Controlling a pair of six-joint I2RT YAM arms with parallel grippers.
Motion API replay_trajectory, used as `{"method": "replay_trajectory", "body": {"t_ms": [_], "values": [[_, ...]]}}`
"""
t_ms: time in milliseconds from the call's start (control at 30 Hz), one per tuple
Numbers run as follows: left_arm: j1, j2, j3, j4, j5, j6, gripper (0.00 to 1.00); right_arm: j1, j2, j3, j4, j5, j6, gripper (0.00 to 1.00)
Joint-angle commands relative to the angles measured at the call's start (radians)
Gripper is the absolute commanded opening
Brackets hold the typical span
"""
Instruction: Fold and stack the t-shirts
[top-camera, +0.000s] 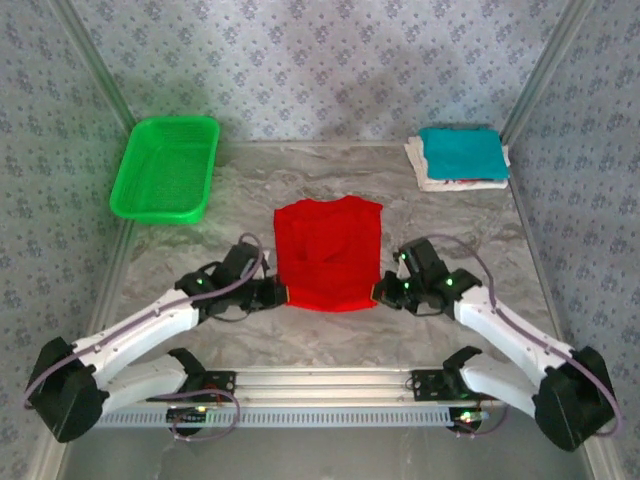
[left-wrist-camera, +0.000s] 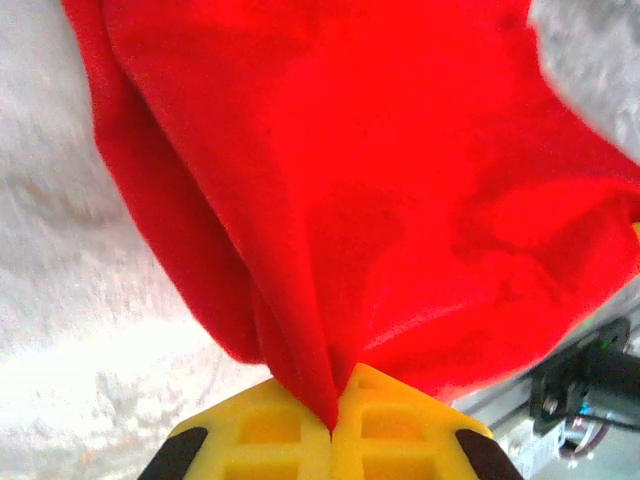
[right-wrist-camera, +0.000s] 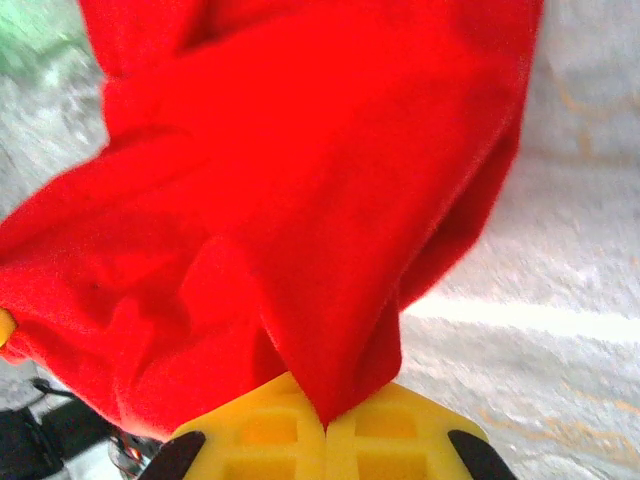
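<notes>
A bright red t-shirt (top-camera: 328, 250) lies spread in the middle of the table, its sides folded in and its near hem lifted. My left gripper (top-camera: 281, 294) is shut on the shirt's near left corner, the red cloth (left-wrist-camera: 350, 180) pinched between the yellow fingers (left-wrist-camera: 260, 430). My right gripper (top-camera: 379, 291) is shut on the near right corner, where red cloth (right-wrist-camera: 300, 200) tapers into the seam between its yellow fingers (right-wrist-camera: 400, 435). At the back right a folded teal t-shirt (top-camera: 460, 152) rests on a folded whitish t-shirt (top-camera: 428, 178).
A green plastic mesh basket (top-camera: 166, 167) stands at the back left. Patterned walls close in the table on three sides. A metal rail (top-camera: 330, 385) with the arm bases runs along the near edge.
</notes>
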Motion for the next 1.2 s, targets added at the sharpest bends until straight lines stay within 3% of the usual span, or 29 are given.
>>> {"method": "replay_trajectory", "body": {"t_ms": [0, 233, 667, 933, 967, 1000, 1033, 1067, 1133, 1167], "values": [[0.086, 0.043, 0.116, -0.012, 0.052, 0.109, 0.00, -0.055, 0.071, 0.137, -0.018, 0.021, -0.084, 0.00], [0.202, 0.268, 0.232, 0.154, 0.116, 0.180, 0.00, -0.157, 0.329, 0.392, -0.006, 0.012, -0.223, 0.00], [0.280, 0.537, 0.464, 0.109, 0.105, 0.338, 0.00, -0.238, 0.536, 0.500, 0.115, 0.005, -0.234, 0.00], [0.333, 0.700, 0.645, 0.077, 0.118, 0.395, 0.00, -0.281, 0.704, 0.723, 0.095, -0.013, -0.248, 0.00], [0.337, 0.730, 0.679, 0.070, 0.112, 0.406, 0.04, -0.286, 0.737, 0.756, 0.094, -0.016, -0.250, 0.00], [0.343, 0.767, 0.721, 0.057, 0.097, 0.414, 0.25, -0.293, 0.779, 0.800, 0.084, -0.023, -0.250, 0.05], [0.350, 0.812, 0.775, 0.031, 0.082, 0.424, 0.50, -0.300, 0.824, 0.850, 0.068, -0.032, -0.249, 0.19], [0.356, 0.853, 0.834, -0.001, 0.065, 0.434, 0.66, -0.308, 0.861, 0.892, 0.067, -0.038, -0.243, 0.32], [0.368, 0.935, 0.975, -0.089, 0.008, 0.442, 0.84, -0.326, 0.954, 1.035, 0.036, -0.078, -0.220, 0.50], [0.370, 0.957, 1.025, -0.117, -0.016, 0.437, 0.86, -0.333, 0.986, 1.106, 0.005, -0.111, -0.221, 0.55]]}}
